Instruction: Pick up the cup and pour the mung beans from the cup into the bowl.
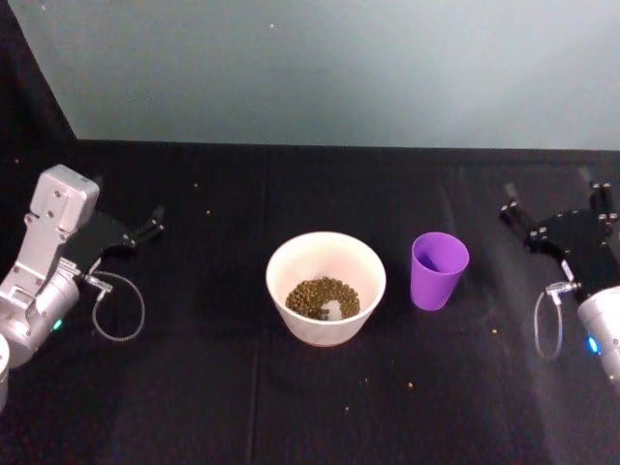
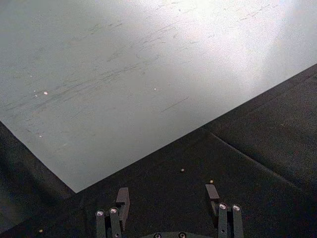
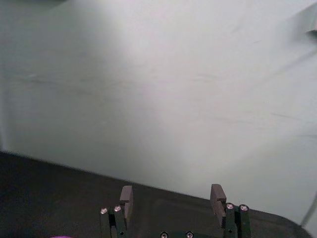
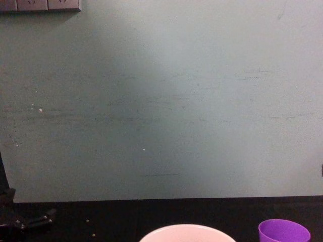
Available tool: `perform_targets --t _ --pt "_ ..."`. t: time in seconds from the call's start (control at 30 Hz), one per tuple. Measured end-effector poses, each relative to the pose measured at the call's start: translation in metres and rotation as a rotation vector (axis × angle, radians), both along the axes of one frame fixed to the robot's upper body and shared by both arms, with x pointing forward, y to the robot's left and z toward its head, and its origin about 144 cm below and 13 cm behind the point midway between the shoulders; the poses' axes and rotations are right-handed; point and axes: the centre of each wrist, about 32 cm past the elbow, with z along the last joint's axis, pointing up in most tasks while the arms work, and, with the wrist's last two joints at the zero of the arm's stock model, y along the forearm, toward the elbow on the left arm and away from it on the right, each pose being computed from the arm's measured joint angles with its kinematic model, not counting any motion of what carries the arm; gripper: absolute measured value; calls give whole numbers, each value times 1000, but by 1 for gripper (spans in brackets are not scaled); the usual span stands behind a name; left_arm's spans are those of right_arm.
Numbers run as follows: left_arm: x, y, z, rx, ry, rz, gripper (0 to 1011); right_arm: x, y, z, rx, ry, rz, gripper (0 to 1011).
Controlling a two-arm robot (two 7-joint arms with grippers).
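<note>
Black cloth (image 1: 194, 387) covers my table below a pale grey-green wall (image 1: 339, 68). From my head, the wide pinkish-white round bowl (image 1: 326, 254) sits mid-table holding tiny olive-green mung beans (image 1: 320, 296); the small purple plastic cup (image 1: 439, 270) stands upright just right of it. My left gripper (image 1: 145, 231) rests far left, my right gripper (image 1: 557, 208) far right. Each wrist view shows those fingers (image 2: 123, 198) (image 3: 127, 197) spread, empty. From my chest, bowl rim (image 4: 187, 233) and cup (image 4: 284, 232) peek up.

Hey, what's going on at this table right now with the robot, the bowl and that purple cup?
Nothing is being handled at this moment. The cup stands upright on the black table, just right of the bowl, and looks empty. The mung beans lie in the bowl, with a few strays on the table. The left gripper and the right gripper sit open out at the sides, holding nothing.
</note>
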Motion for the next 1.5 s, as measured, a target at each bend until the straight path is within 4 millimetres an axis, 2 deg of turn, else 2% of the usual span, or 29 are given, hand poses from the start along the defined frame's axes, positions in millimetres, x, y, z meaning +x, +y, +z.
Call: perform_targets --t 0.17,0.37,1.5 --pt "0 0 0 0 0 0 1000 1 1 -17 18 -47 -71 1003" --pt "0 0 0 0 0 0 1000 3 -3 -25 40 -38 -101 1003" --pt "0 0 0 0 0 0 1000 3 -4 -29 38 -3 -99 1003"
